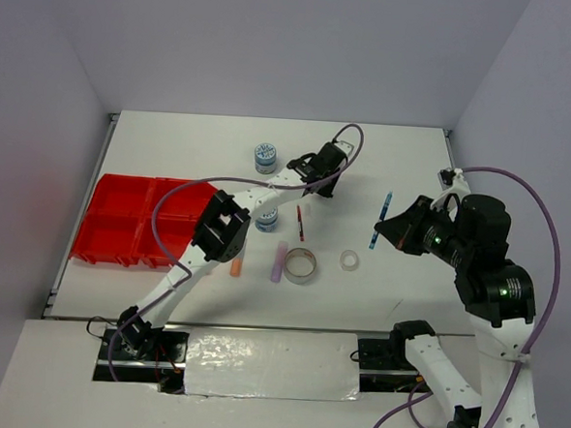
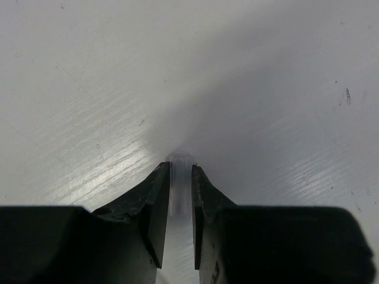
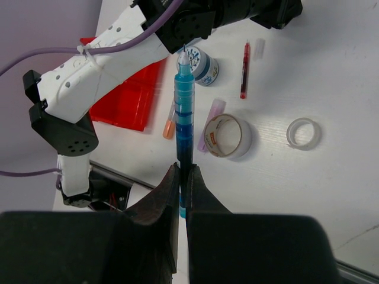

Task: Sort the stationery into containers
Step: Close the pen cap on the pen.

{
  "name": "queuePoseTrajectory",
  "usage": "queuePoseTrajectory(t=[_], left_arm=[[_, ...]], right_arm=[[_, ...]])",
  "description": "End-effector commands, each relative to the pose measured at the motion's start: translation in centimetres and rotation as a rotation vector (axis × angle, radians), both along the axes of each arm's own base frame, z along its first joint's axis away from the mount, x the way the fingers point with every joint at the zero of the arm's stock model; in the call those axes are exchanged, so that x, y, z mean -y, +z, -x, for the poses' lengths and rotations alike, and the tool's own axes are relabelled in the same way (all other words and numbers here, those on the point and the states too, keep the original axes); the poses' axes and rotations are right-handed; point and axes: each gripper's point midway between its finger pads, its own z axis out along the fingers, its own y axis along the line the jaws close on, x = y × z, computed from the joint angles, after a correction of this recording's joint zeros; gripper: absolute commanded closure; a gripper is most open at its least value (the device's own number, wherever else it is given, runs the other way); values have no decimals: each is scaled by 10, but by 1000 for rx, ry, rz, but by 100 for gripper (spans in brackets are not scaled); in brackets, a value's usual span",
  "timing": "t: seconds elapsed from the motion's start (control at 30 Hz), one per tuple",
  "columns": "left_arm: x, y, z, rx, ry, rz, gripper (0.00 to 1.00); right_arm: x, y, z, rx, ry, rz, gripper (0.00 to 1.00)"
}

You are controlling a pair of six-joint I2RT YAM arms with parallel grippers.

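Plainly, the right gripper was pinched tight on the teal pen near one end, holding it above the table, to the right of the clear tape ring; the left gripper hung low over the tabletop near the red pen, its fingers narrowly apart with a pale translucent piece showing between them, though whether they gripped it I could not tell; the grey tape ring, lilac stick, orange stick and two blue-patterned tubs lay on the table; the red tray sat at the left edge, apart from them.
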Motion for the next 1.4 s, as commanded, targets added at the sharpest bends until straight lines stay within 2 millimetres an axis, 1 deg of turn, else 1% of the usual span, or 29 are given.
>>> queuePoseTrajectory(t=[0.0,0.07,0.13,0.2,0.23,0.3,0.4,0.5,0.53,0.63,0.73,0.77,0.8,0.87,0.9,0.93,1.03,1.13,1.17,1.23,1.27,1.3,1.33,1.37], left_arm=[[-37,-84,52,-224,-26,-225,70],[-44,-88,59,-249,-27,-251,65],[-50,-92,65,-269,-34,-273,63],[-56,-93,73,-291,-37,-293,60],[-58,-94,75,-299,-41,-298,57],[-64,-95,81,-320,-45,-317,55],[-67,-99,89,-346,-66,-326,56],[-67,-99,91,-352,-79,-343,60],[-71,-100,94,-363,-79,-356,62],[-73,-102,96,-371,-96,-374,62],[-68,-101,95,-365,-136,-366,71],[-67,-102,94,-368,-143,-361,71],[-65,-101,94,-369,-150,-358,78],[-66,-101,94,-384,-152,-351,87],[-65,-100,95,-387,-151,-344,99],[-67,-103,96,-395,-147,-341,100],[-66,-99,97,-397,-139,-325,100],[-62,-87,97,-389,-123,-291,100],[-58,-72,93,-362,-120,-259,100],[-52,-52,89,-340,-97,-205,100],[-49,-28,84,-308,-83,-165,100],[-42,-11,80,-294,-66,-109,100],[-39,20,74,-265,-39,-40,100],[-35,38,68,-240,-32,10,100]], right_arm=[[-3,20,5,68,21,-18,100],[-4,21,6,73,23,-21,100],[-3,24,6,85,18,-23,100],[-3,25,7,92,17,-27,100],[-3,25,7,94,15,-29,100],[-2,25,7,97,11,-34,100],[-3,27,8,102,10,-42,100],[-2,30,10,112,8,-44,100],[-2,33,11,119,8,-43,100],[0,35,12,128,-2,-38,100],[0,35,13,132,-3,-40,100],[-1,32,14,125,4,-43,100],[-2,32,14,127,6,-46,100],[-2,32,14,128,9,-48,100],[-2,31,14,132,8,-46,100],[-2,31,14,133,7,-45,100],[-1,26,13,132,4,-37,100],[0,17,12,122,4,-30,100],[0,12,11,114,0,-26,100],[2,6,10,112,-5,-19,100],[2,-1,9,100,-7,-18,100],[0,-3,8,101,1,-19,100],[0,-11,7,84,3,-19,100],[-1,-13,5,89,10,-20,100]])
